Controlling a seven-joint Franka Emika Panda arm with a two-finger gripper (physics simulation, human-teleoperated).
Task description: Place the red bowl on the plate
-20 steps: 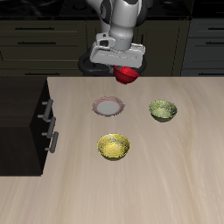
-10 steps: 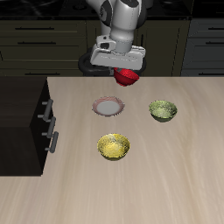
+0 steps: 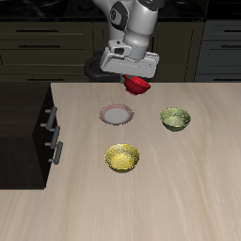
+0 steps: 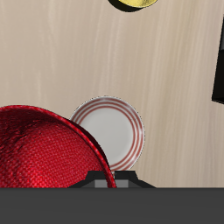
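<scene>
Currently gripper (image 3: 135, 77) clamped on the red bowl's (image 3: 138, 85) rim, holding it high at the tabletop's back edge, with the plate (image 3: 116, 115) in front of it.

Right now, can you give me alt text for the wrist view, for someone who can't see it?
A glossy red bowl fills the foreground, held up close to the camera above a pale wooden table. Beyond its rim, the plate, white with thin red rings, lies empty on the table. Part of a yellow bowl shows at the frame's edge.
</scene>
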